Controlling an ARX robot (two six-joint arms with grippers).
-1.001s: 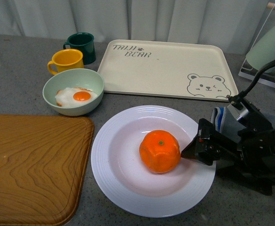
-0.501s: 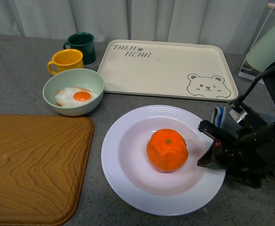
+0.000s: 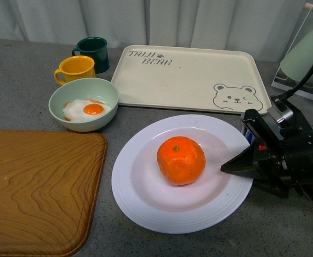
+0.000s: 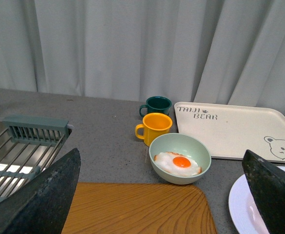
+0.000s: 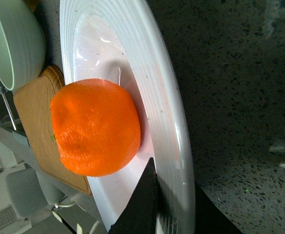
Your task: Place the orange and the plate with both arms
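The orange [image 3: 181,160] sits in the well of the white ridged plate [image 3: 140,203], stem dot up. My right gripper [image 3: 236,167] is shut on the plate's right rim, one finger over it and one under. The right wrist view shows the orange [image 5: 94,134] next to the finger [image 5: 143,204] clamped on the plate's rim [image 5: 179,146]. The plate looks slightly lifted on the gripper's side. My left gripper [image 4: 164,195] is open and empty, its fingers [image 4: 40,195] wide apart above the wooden board [image 4: 137,209]; it is out of the front view.
A pale green bowl with a fried egg [image 3: 84,104] stands left of the plate. A yellow mug [image 3: 76,68] and a dark green mug [image 3: 93,52] are behind it. The cream bear tray [image 3: 191,77] lies at the back. The wooden board [image 3: 38,187] fills the front left.
The plate with the orange has shifted right, then up a little, held by my right gripper. The orange has rolled a little within the plate.
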